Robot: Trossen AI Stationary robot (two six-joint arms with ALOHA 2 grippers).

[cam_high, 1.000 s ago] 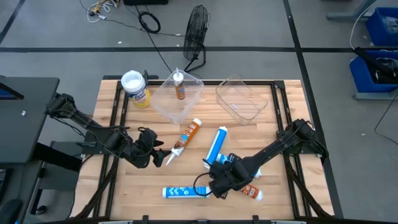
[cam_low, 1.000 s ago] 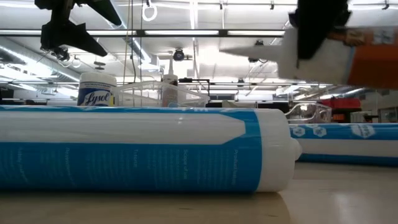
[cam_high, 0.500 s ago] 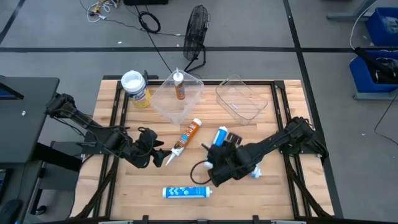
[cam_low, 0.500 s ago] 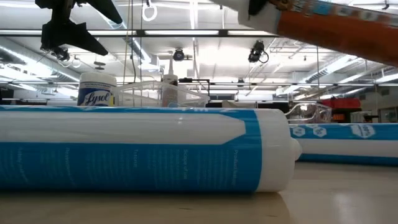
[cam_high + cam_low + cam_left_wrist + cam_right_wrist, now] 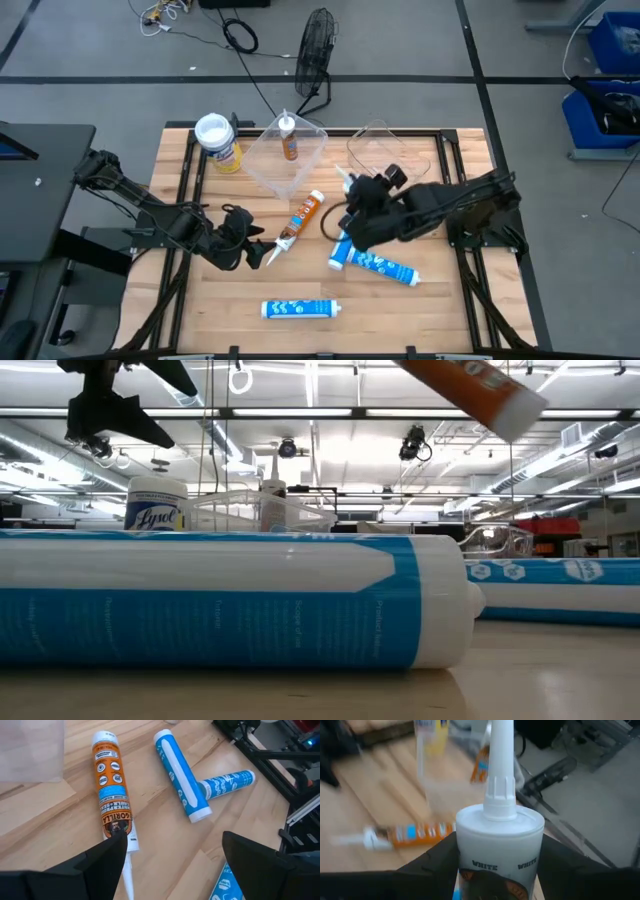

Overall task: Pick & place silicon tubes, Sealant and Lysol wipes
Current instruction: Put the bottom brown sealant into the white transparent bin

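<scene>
My right gripper point(image 5: 366, 206) is shut on an orange-and-white sealant tube point(image 5: 500, 832), held high above the table's middle, near a clear bin point(image 5: 388, 158). The tube's white nozzle point(image 5: 344, 178) points toward the far left. My left gripper point(image 5: 174, 840) hangs open above the nozzle end of an orange tube point(image 5: 300, 220) that lies flat on the wood. The Lysol wipes point(image 5: 220, 142) stand upright at the far left. Blue tubes point(image 5: 385, 266) point(image 5: 300, 309) lie on the table. My right gripper pinches the tube's round body point(image 5: 470, 865) between its two fingers point(image 5: 432, 867), a little behind the white nozzle end. The tube stands crosswise to the fingers, nozzle pointing up from between them. It is lifted clear of the table and tilted, as the low view point(image 5: 480, 385) shows.
A second clear bin point(image 5: 270, 165) at the far middle holds an upright orange tube point(image 5: 288, 140). A third blue tube point(image 5: 340, 250) lies under my right arm. A black fan point(image 5: 315, 50) stands on the floor beyond the far edge.
My right gripper has risen from low over the near right part of the table and gone toward the far edge and the clear bins, turning as it went. The orange-and-white tube went with it, off the wood and clear of the blue tubes.
</scene>
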